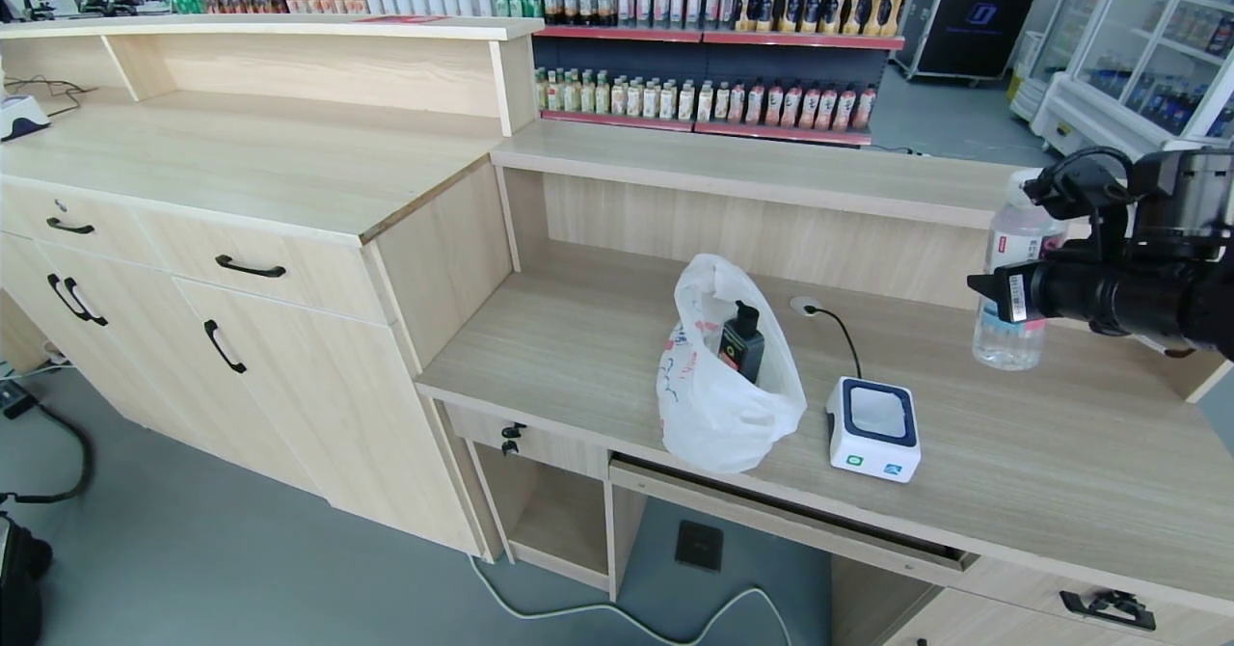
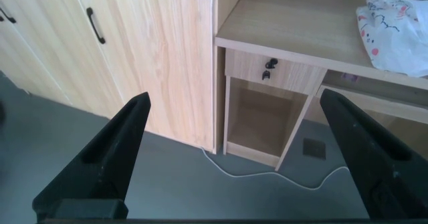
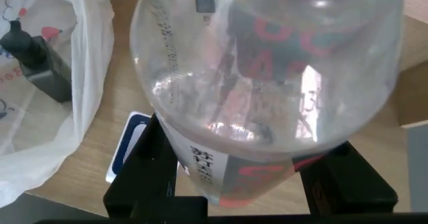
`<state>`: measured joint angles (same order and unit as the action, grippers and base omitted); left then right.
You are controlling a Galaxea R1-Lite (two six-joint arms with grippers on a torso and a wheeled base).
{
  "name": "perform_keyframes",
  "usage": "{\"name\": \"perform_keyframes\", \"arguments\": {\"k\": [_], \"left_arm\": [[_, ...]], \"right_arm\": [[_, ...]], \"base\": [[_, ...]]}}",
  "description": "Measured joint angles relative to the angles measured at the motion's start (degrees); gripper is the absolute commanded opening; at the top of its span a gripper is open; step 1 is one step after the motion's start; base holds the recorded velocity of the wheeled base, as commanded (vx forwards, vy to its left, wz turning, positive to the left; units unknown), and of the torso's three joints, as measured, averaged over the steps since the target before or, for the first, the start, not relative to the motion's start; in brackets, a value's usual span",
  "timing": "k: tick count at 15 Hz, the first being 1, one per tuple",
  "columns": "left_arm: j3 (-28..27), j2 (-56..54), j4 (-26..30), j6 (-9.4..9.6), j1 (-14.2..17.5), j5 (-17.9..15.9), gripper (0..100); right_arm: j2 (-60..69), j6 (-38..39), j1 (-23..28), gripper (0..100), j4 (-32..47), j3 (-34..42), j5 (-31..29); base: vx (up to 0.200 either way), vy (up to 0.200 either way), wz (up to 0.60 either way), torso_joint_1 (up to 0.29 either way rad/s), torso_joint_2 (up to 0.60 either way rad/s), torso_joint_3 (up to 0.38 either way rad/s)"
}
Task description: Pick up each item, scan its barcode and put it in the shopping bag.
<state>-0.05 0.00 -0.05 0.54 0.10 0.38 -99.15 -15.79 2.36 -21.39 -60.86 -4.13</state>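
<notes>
The right end effector (image 1: 1007, 297) is clamped on a clear water bottle (image 1: 1007, 241), its fingers on either side of the lower body. The bottle stands upright at the far right of the desk (image 1: 1012, 492), well apart from the bag (image 1: 718, 415); I cannot tell whether its base touches the desk. The white plastic bag sits open near the middle of the desk, and a dark pump bottle (image 1: 742, 347) stands upright inside it. Just beside the bag, on the side towards the right arm, lies a white scanner (image 1: 872, 426) with a blue-framed window, its black cable (image 1: 844, 333) running back to a hole in the desk. The left end effector (image 2: 235, 97) hangs over the floor (image 2: 200, 184) in front of the cabinet (image 2: 160, 57), fingers spread wide and holding nothing.
</notes>
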Motion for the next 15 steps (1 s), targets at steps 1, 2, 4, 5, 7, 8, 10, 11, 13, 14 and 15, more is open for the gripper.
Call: {"name": "perform_keyframes", "arguments": {"k": [1, 2, 4, 5, 7, 8, 10, 11, 13, 14, 15], "left_arm": [[0.0, 0.0, 0.0, 0.0, 0.0, -0.05, 100], [0.0, 0.0, 0.0, 0.0, 0.0, -0.02, 100], [0.0, 0.0, 0.0, 0.0, -0.05, 0.0, 100], [0.0, 0.0, 0.02, 0.0, -0.05, -0.05, 100], [0.0, 0.0, 0.0, 0.0, 0.0, 0.0, 100], [0.0, 0.0, 0.0, 0.0, -0.05, -0.05, 100], [0.0, 0.0, -0.02, 0.0, -0.02, -0.02, 100], [0.0, 0.0, -0.02, 0.0, 0.04, 0.0, 100], [0.0, 0.0, -0.02, 0.0, -0.05, -0.05, 100], [0.0, 0.0, 0.0, 0.0, 0.0, -0.02, 100], [0.0, 0.0, 0.0, -0.02, -0.05, -0.02, 100]], "right_arm": [[-0.17, -0.38, -0.09, 0, -1.82, 0.79, 0.94], [-0.38, -0.5, -0.22, 0, -4.52, 1.82, 1.82], [-0.88, -1.26, -1.29, 0, -9.51, 4.19, 2.5], [-1.02, -1.54, -1.66, 0, -9.8, 4.96, 2.68], [-1.24, -1.54, -3.0, 0, -12.04, 7.17, 5.94], [-1.4, -1.54, -3.27, 0, -14.41, 8.9, 7.77], [-2.06, -1.54, -3.6, 0, -21.36, 13.62, 14.49], [-2.69, -1.54, -4.05, 0, -22.17, 14.91, 16.01], [-4.4, -1.51, -4.57, 0, -25.93, 16.04, 16.06], [-5.42, -1.51, -4.92, 0, -26.66, 16.62, 16.23], [-6.62, -1.51, -5.19, 0, -28.47, 16.7, 16.29]], "base": [[0.0, 0.0, 0.6, 0.002, 0.0, 0.002], [0.0, 0.0, 0.6, -0.002, 0.0, 0.002], [0.0, 0.0, 0.6, 0.005, 0.0, 0.0], [0.0, 0.0, 0.6, 0.002, 0.0, 0.002], [0.0, 0.0, 0.0, 0.0, 0.0, 0.0], [0.0, 0.0, 0.0, 0.0, 0.0, 0.0], [0.0, 0.0, 0.0, 0.0, 0.0, 0.0], [0.0, 0.0, 0.0, 0.0, 0.0, 0.0], [0.0, 0.0, 0.0, 0.0, 0.0, 0.0], [0.0, 0.0, 0.0, 0.0, 0.0, 0.0], [0.0, 0.0, 0.0, 0.0, 0.0, 0.0]]}}
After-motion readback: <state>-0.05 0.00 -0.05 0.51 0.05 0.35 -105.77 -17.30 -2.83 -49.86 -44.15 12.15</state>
